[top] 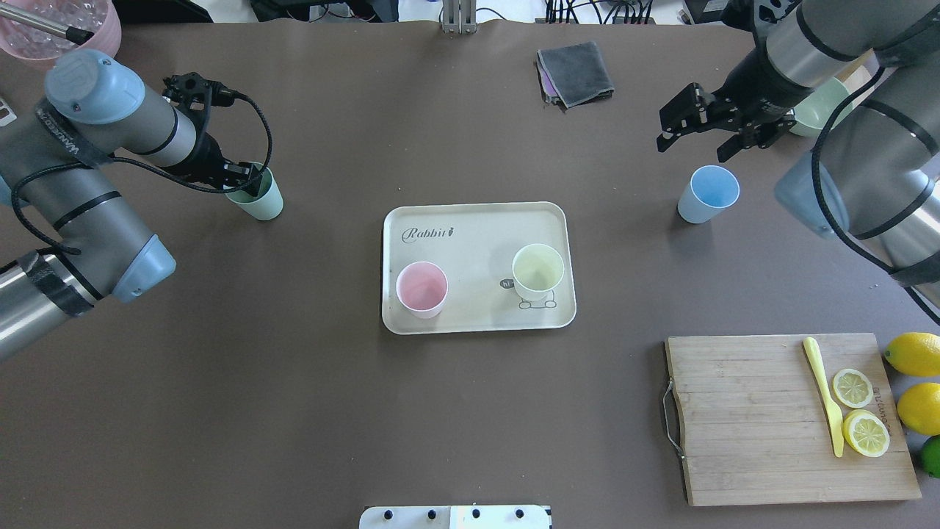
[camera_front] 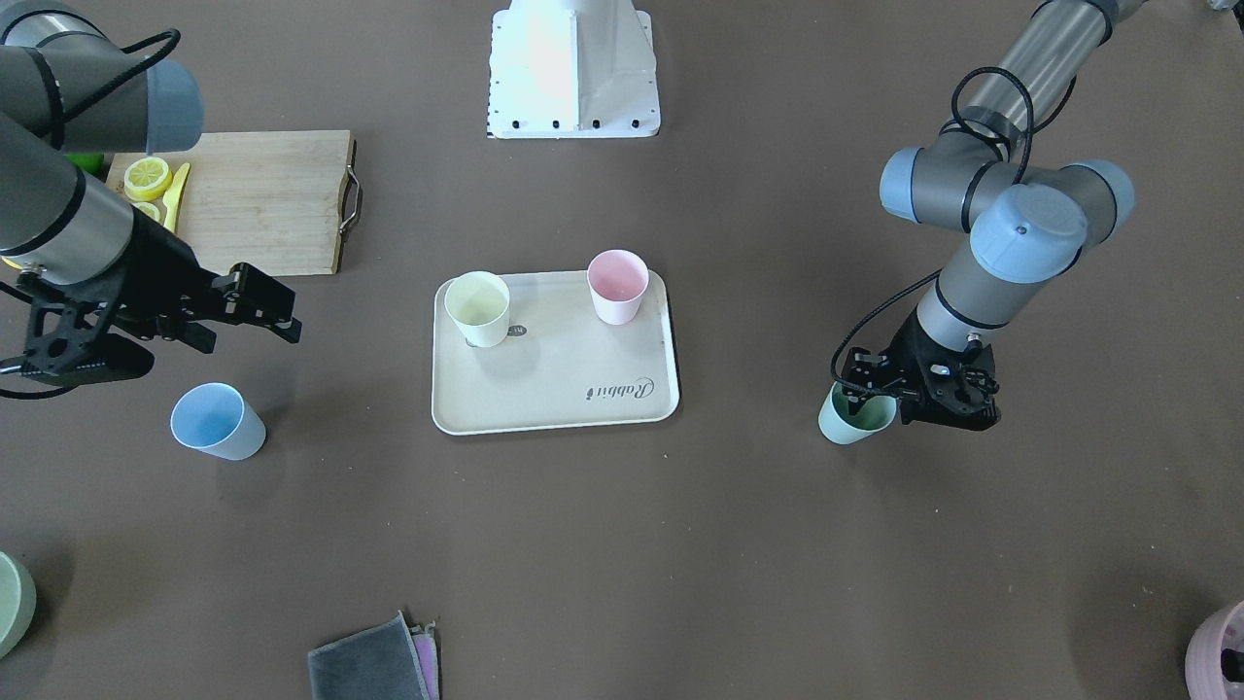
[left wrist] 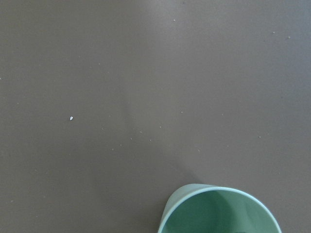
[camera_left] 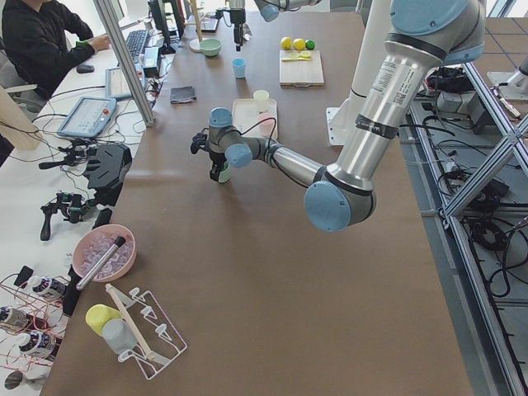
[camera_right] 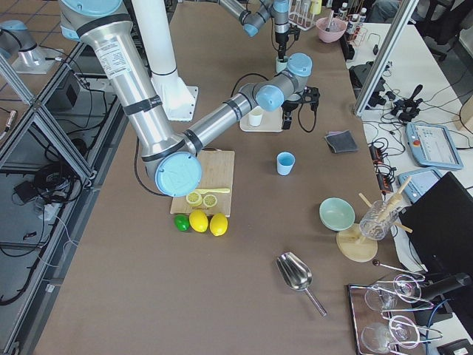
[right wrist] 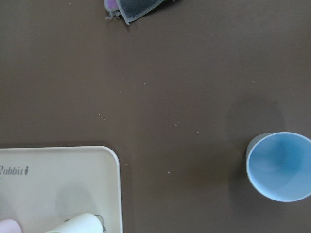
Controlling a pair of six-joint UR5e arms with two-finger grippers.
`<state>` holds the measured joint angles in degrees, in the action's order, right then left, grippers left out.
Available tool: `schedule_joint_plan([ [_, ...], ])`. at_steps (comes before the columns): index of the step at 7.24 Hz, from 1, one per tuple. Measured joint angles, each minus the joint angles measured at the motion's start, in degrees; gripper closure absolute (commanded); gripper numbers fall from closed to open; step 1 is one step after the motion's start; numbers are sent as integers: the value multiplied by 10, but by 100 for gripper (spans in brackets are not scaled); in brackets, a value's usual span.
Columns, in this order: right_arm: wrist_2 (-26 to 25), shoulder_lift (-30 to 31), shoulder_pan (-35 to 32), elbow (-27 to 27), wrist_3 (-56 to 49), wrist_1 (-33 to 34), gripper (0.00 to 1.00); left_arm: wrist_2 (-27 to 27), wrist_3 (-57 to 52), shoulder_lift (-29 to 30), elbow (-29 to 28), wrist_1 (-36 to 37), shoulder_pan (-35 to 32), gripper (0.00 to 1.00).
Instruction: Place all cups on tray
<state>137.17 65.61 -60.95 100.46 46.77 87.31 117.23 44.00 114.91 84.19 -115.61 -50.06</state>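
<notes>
The cream tray (top: 477, 220) lies mid-table with the pink cup (top: 421, 288) and the pale yellow cup (top: 538, 270) standing on it. Left of the tray stands the mint green cup (top: 261, 200), and my left gripper (top: 246, 178) is closing on its far rim. The same mint green cup (left wrist: 218, 213) fills the bottom edge of the left wrist view. The light blue cup (top: 709, 192) stands alone on the table, to the tray's right. Just beyond it my right gripper (top: 694, 147) hovers open, holding nothing. In the right wrist view the light blue cup (right wrist: 278, 166) sits right of the tray (right wrist: 58, 179).
A wooden cutting board (top: 778, 419) with lemon slices and a yellow knife lies near right, whole lemons (top: 914, 354) beside it. A grey cloth (top: 575, 72) lies at the far edge. A pale green dish (top: 819, 106) sits behind the right arm, a mauve pot (top: 51, 26) far left.
</notes>
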Motion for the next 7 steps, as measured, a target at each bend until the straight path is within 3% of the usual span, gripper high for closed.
schedule_joint_plan([
  [3, -12, 62, -54, -26, -178, 24, 0, 9, 17, 11, 24, 15, 0, 100],
  [7, -38, 70, -59, -101, -230, -3, 0, 18, 92, 99, 93, 175, 6, 100],
])
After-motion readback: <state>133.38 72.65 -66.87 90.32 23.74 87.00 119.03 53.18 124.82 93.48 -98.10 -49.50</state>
